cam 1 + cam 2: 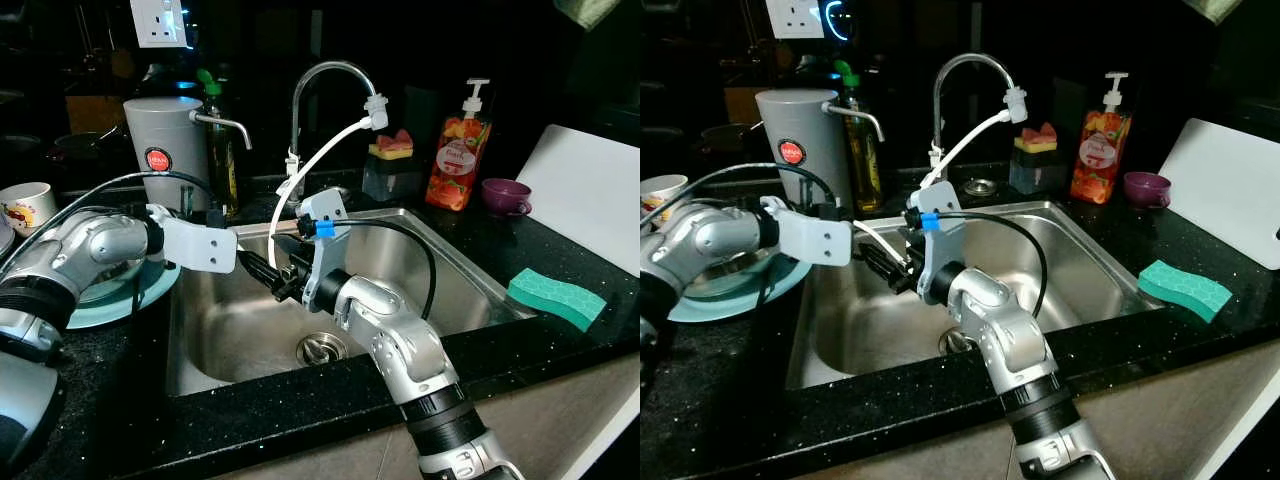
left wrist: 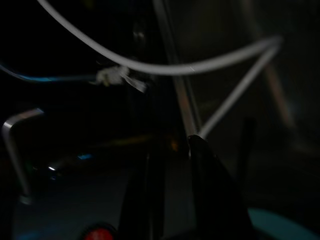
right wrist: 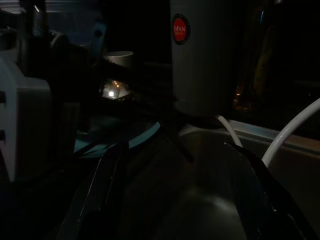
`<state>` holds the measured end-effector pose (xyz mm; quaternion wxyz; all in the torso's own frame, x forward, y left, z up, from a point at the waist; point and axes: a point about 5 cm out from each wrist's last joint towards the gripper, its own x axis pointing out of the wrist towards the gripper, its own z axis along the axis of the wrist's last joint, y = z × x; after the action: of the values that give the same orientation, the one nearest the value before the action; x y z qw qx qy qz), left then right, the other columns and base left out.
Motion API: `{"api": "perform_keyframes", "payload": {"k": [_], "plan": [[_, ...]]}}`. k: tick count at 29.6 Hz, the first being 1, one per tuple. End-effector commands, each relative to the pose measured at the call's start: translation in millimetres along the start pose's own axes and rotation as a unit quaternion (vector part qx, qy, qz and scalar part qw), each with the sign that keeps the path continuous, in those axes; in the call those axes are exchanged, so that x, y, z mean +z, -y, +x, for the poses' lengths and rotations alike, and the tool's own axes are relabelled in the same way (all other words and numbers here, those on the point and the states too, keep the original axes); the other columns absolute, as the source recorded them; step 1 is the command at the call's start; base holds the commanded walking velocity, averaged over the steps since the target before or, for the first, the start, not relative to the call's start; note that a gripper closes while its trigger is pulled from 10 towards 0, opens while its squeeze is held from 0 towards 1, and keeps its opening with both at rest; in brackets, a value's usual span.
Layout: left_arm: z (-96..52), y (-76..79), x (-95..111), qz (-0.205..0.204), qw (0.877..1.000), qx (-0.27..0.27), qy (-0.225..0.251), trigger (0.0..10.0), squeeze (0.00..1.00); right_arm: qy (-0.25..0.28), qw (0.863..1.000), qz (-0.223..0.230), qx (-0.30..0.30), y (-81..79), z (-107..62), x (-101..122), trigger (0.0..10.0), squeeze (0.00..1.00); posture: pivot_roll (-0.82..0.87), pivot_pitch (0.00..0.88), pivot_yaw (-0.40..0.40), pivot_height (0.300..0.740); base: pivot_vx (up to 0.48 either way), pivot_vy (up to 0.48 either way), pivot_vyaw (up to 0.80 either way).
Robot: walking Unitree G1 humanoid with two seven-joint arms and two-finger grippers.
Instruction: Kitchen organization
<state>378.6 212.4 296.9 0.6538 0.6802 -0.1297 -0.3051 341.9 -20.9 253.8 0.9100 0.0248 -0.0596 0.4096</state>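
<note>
In the middle of the head views a steel sink [image 1: 470, 285] is set into a black counter [image 1: 120, 400], and both arms reach over its left half. The left gripper [image 1: 262, 270] comes in from the left edge, its black fingers pointing right over the basin; in its wrist view the two fingers [image 2: 207, 200] stand close together with a narrow gap, nothing between them. The right gripper [image 1: 283, 262] rises from the lower middle and meets it near the sink's back left corner; its wrist view shows the fingers [image 3: 102, 192] wide apart, empty. A white hose [image 1: 315, 165] hangs from the tap [image 1: 325, 75] down to the two grippers. At the left a teal plate [image 1: 110, 300] lies on the counter behind the left arm, with a grey dispenser [image 1: 165, 145] just behind it and a cup [image 1: 25, 205] at the far left. At the right lie a green sponge [image 1: 557, 297], a purple cup [image 1: 505, 195], a soap bottle [image 1: 460, 150] and a white board [image 1: 590, 195].
</note>
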Motion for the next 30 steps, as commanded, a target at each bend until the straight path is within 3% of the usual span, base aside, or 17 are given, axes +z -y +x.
{"api": "perform_keyframes", "payload": {"k": [1, 4, 6, 11, 15, 16, 22, 24, 30], "plan": [[-5.5, -0.5, -7.5, -0.001, 0.999, -0.023, -0.022, 10.0, 1.0, 0.007, 1.0, -0.001, -0.006, 1.5, 0.1, 1.6, 10.0, 0.0, 0.08, 0.012, -0.036, 0.74, 0.0, 0.0, 0.0], [-4.5, 2.0, -8.0, -0.002, 0.999, -0.034, -0.024, 10.0, 1.0, 0.008, 1.0, -0.001, -0.006, 1.7, 0.2, 1.6, 10.0, 0.0, 0.08, 0.012, -0.036, 0.74, 0.0, 0.0, 0.0], [5.8, 11.3, -8.8, -0.021, 0.997, -0.06, -0.042, 10.0, 1.0, 0.011, 1.0, 0.0, -0.007, 1.6, 0.4, 3.4, 10.0, 0.0, 0.08, 0.016, -0.031, 0.74, 0.0, 0.0, 0.0], [14.2, 18.0, -9.2, -0.036, 0.995, -0.075, -0.06, 10.0, 1.0, 0.013, 1.0, -0.001, -0.011, 3.0, -0.6, 4.6, 10.0, 0.0, 0.06, 0.024, -0.024, 0.74, 0.0, 0.0, 0.0], [22.8, 22.1, -7.3, -0.021, 0.994, -0.075, -0.076, 10.0, 1.0, 0.013, 1.0, -0.001, -0.014, 3.4, -1.9, 4.2, 10.0, 0.0, 0.05, 0.025, -0.013, 0.74, 0.0, 0.0, 0.0], [28.9, 25.8, -6.3, -0.013, 0.993, -0.08, -0.09, 10.0, 0.0, 0.014, 1.0, -0.001, -0.02, 4.5, -3.5, 4.4, 10.0, 0.0, 0.04, 0.03, -0.001, 0.74, 0.0, 0.0, 0.0], [32.7, 21.9, -5.7, 0.0, 0.991, -0.078, -0.104, 10.0, 0.0, 0.016, 1.0, -0.001, -0.027, 5.2, -5.3, 5.0, 10.0, 0.0, 0.02, 0.038, 0.013, 0.74, 0.0, 0.0, 0.0], [28.7, 9.2, -7.4, 0.009, 0.991, -0.069, -0.112, 10.0, 0.0, 0.017, 0.999, 0.0, -0.032, 6.1, -7.5, 5.0, 10.0, 0.0, 0.02, 0.038, 0.013, 0.74, 0.0, 0.0, 0.0], [18.7, 0.4, -13.3, 0.028, 0.988, -0.088, -0.126, 10.0, 0.0, 0.016, 0.999, 0.0, -0.036, 8.0, -9.5, 4.8, 10.0, 0.0, 0.02, 0.045, 0.012, 0.74, 0.0, 0.0, 0.0]]}}
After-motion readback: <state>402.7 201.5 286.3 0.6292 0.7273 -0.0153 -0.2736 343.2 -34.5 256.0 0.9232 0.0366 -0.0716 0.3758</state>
